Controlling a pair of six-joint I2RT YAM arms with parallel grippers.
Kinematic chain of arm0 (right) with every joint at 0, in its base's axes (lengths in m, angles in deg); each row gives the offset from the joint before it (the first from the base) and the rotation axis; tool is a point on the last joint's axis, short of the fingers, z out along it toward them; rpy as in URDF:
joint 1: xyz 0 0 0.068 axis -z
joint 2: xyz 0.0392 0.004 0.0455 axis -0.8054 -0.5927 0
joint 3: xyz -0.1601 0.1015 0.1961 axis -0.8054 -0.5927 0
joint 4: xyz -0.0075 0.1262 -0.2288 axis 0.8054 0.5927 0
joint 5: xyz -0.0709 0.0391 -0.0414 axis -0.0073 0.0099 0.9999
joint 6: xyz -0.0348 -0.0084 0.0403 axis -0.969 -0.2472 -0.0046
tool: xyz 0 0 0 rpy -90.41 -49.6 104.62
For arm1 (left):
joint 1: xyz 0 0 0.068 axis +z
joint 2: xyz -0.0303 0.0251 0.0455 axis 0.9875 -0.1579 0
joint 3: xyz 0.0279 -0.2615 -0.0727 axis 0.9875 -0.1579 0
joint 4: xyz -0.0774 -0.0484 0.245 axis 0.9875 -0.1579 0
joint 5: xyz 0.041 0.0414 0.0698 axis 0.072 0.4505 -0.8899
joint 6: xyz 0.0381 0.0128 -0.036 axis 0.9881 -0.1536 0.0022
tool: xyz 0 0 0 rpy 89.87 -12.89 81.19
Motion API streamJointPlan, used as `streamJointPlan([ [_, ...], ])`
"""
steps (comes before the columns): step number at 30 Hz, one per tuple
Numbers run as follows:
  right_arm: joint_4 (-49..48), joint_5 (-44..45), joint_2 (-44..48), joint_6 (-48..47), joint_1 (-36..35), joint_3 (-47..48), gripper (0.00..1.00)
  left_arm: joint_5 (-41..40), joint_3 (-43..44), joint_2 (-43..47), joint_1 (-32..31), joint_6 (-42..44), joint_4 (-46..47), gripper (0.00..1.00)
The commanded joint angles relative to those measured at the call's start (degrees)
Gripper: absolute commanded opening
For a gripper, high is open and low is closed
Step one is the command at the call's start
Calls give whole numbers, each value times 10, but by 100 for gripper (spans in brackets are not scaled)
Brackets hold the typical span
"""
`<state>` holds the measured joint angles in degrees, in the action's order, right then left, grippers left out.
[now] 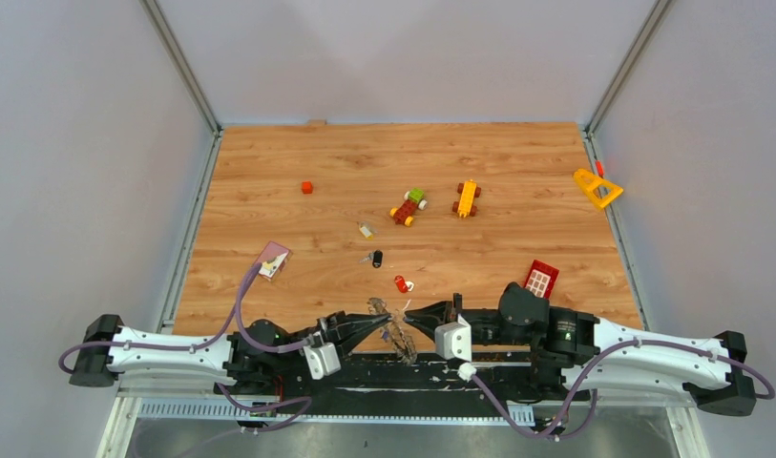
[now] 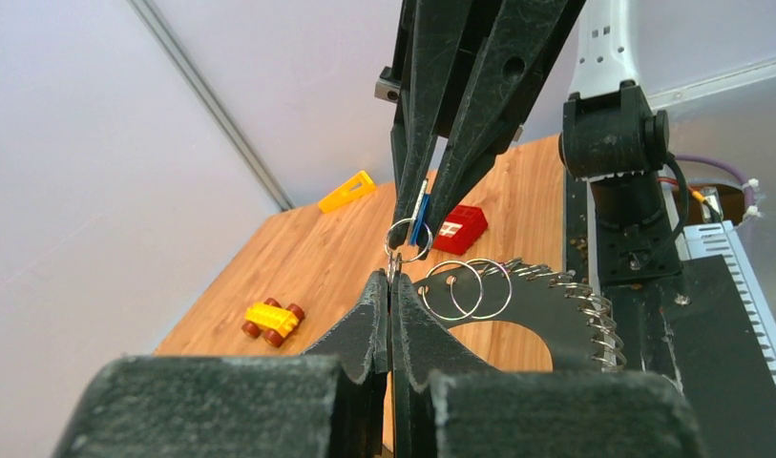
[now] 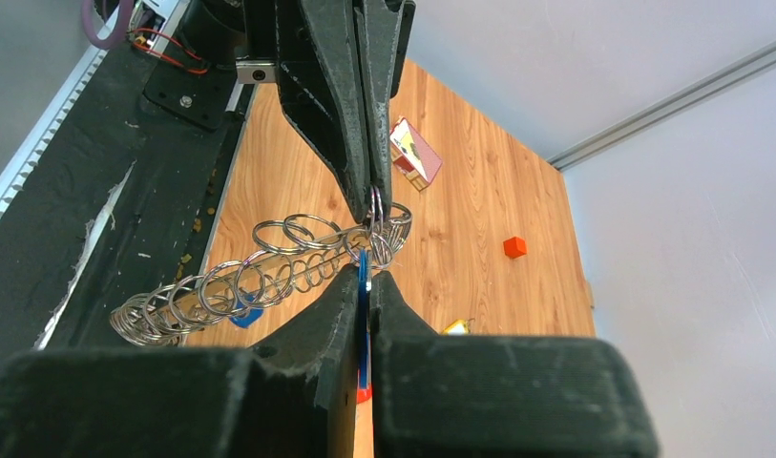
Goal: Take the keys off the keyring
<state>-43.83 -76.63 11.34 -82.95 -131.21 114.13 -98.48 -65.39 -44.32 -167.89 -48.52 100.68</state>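
At the near edge of the table, dead centre between the two bases, the top view shows our left gripper (image 1: 388, 323) and right gripper (image 1: 408, 313) nose to nose. The keyring (image 1: 399, 342) hangs edge-on just under the tips. A black-headed key (image 1: 376, 258) and a red-headed key (image 1: 403, 283) lie loose on the wood further out, well apart from the ring, so we'd guess those two are already off. From the left wrist, the left gripper is pinched fully together at the keyring's edge, though we can't tell if it's nipping the plate itself or a little ring there. The flat plate and coiled rim stretch off to the right. A small split ring (image 2: 408, 239) sits just past those tips, and it links to the blue key (image 2: 421, 221), which the right gripper has clamped by its head from above. From the right wrist it's mirrored: the right gripper is closed on the blue key, with the key's long axis in line with the fingers. The left tips are just beyond and the coils trail left. So the key sits on the right arm's side, and we reckon the next move hinges on that key-to-split-ring line. We can't read any brand or writing anywhere; the red block (image 2: 460, 227) just has a white window pattern.
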Motion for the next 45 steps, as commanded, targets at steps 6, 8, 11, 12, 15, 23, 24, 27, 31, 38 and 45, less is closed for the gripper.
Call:
streamJointPlan([
  [6, -17, -8, 8, -10, 0, 37, 0, -70, 20, -31, 4, -1, -8, 0],
  [8, -21, -8, 5, -12, 0, 39, 0, -76, 23, -38, 4, -2, -14, 0],
  [11, -26, -10, -2, -15, 0, 43, 0, -81, 24, -50, 4, -4, -17, 0],
  [12, -28, -10, -4, -17, 0, 45, 0, -83, 26, -54, 4, -5, -19, 0],
  [15, -34, -10, -12, -21, 0, 50, 0, -86, 27, -68, 4, -8, -19, 0],
  [23, -59, -11, -35, -31, 0, 56, 0, -87, 29, -106, 4, -14, -3, 0],
  [24, -61, -11, -39, -32, 0, 57, 0, -86, 29, -110, 4, -15, -2, 0],
  [27, -63, -7, -50, -37, 0, 58, 0, -83, 29, -118, 4, -20, 6, 0],
  [31, -85, 4, -63, -46, 0, 60, 0, -79, 30, -126, 4, -24, 12, 0],
  [38, -105, 24, -58, -57, 0, 57, 0, -84, 29, -129, 4, -36, 15, 0],
  [45, -132, 40, -28, -58, 0, 38, 0, -93, 22, -129, 4, -50, 24, 0],
])
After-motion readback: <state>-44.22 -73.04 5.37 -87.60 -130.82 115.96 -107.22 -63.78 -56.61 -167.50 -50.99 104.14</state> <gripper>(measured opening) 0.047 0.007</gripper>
